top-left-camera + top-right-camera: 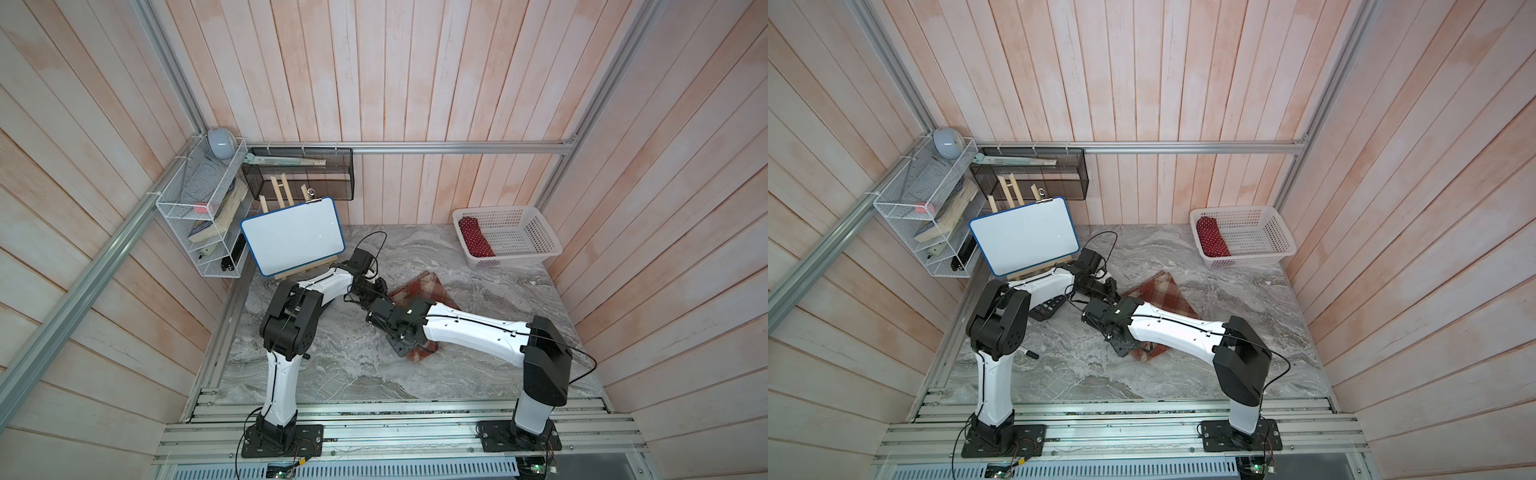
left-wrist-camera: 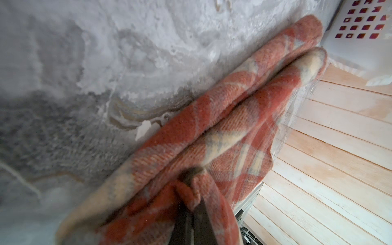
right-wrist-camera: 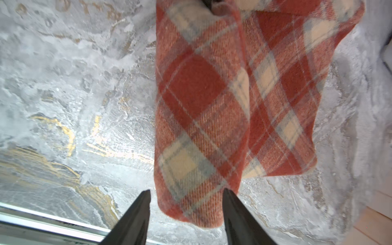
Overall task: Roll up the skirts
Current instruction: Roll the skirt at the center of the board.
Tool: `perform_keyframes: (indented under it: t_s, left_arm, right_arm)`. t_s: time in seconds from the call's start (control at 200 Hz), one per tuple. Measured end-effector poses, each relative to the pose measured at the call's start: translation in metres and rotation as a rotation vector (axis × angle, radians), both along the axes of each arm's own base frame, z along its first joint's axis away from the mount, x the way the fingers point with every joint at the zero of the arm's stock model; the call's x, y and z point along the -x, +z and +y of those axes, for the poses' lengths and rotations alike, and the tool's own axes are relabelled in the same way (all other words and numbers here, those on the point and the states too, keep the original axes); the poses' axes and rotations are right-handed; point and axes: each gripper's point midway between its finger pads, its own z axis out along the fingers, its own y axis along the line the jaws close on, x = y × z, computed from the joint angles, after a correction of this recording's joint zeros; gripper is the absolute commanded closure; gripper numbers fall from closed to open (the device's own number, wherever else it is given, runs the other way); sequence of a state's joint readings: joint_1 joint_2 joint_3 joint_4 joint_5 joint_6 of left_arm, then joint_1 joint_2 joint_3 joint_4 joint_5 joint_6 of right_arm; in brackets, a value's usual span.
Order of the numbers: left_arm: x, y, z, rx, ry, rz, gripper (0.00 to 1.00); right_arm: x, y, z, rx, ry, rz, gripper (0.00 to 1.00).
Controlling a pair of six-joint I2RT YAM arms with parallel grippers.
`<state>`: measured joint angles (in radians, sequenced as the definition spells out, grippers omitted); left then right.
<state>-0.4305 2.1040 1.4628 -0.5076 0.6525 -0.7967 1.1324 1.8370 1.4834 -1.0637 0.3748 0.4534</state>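
While the left gripper (image 2: 192, 180) clamps a bunched fold of the plaid cloth (image 1: 426, 286), lying mid-frame on the table (image 1: 478, 374), the right gripper (image 3: 186, 192) straddles its lower end, jaws apart.

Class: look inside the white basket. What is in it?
A red dotted cloth lies against one wall of the basket. Whatever sits beneath that cloth is covered.
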Motion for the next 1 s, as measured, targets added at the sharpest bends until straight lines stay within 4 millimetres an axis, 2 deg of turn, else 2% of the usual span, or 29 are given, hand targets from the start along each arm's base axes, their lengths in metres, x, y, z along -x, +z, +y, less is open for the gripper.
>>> perform_keyframes:
  t_s: [0.14,0.41,0.72,0.84,1.0]
  left_arm:
    - [0.0,0.0,0.0,0.002,-0.001,0.001,1.0]
    - [0.0,0.0,-0.001,0.011,-0.003,-0.005,1.0]
    - [0.0,0.001,-0.001,0.027,-0.005,-0.001,1.0]
    - [0.0,0.001,-0.001,0.029,-0.005,0.0,1.0]
    - [-0.001,0.001,0.001,0.031,0.0,0.003,1.0]
  right_arm:
    - [0.009,-0.018,0.001,0.106,0.037,-0.008,0.43]
    - [0.001,-0.043,-0.014,0.262,0.04,-0.043,0.45]
    - [0.002,-0.056,-0.017,0.285,0.051,-0.031,0.35]
    - [0.003,-0.053,-0.012,0.265,0.047,-0.019,0.35]
    - [-0.004,-0.031,0.004,0.213,0.033,-0.038,0.35]
